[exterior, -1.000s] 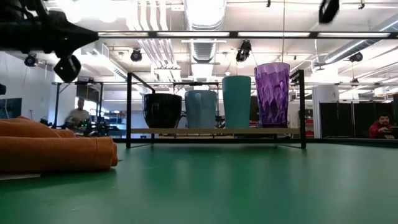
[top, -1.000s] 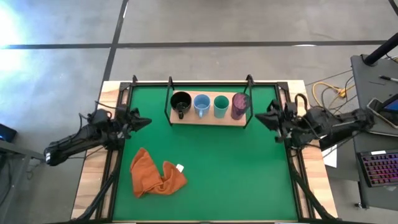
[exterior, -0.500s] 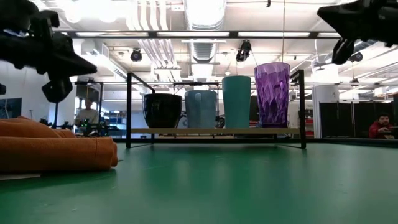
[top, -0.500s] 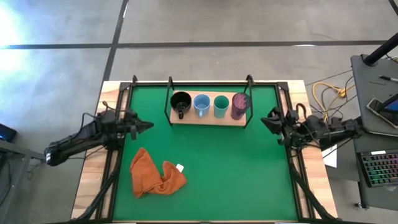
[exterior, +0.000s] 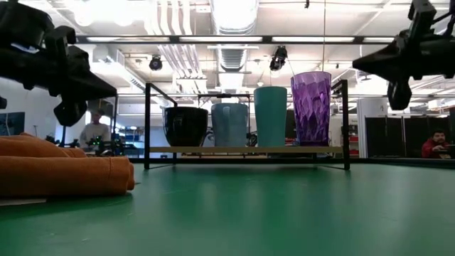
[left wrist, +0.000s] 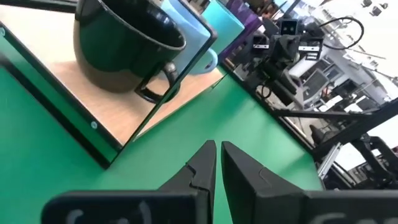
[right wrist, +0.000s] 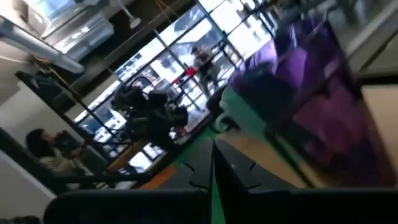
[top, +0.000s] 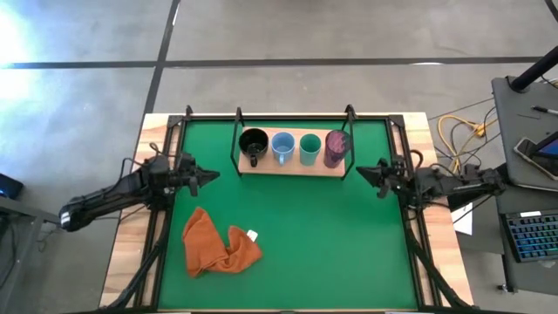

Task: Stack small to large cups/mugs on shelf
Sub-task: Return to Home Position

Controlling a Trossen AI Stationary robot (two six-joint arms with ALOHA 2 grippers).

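With black mug [top: 253, 145] through purple tumbler [top: 336, 146] ranked on the shelf [top: 295, 170], left gripper [top: 212, 175] and right gripper [top: 360, 171] hung closed and empty at either side, stacking apparently complete.

From the left wrist, we see the blue mug [left wrist: 189, 22] half hidden behind the black mug [left wrist: 121, 53]; the orange cloth [exterior: 57, 167] runs off the low view's left edge.

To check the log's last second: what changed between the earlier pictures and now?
The left gripper and the right gripper, both shut and empty, sank lower at the sides of the table. Nothing was gripped or released. The black mug, blue mug, teal cup and purple tumbler on the shelf and the orange cloth stayed put.
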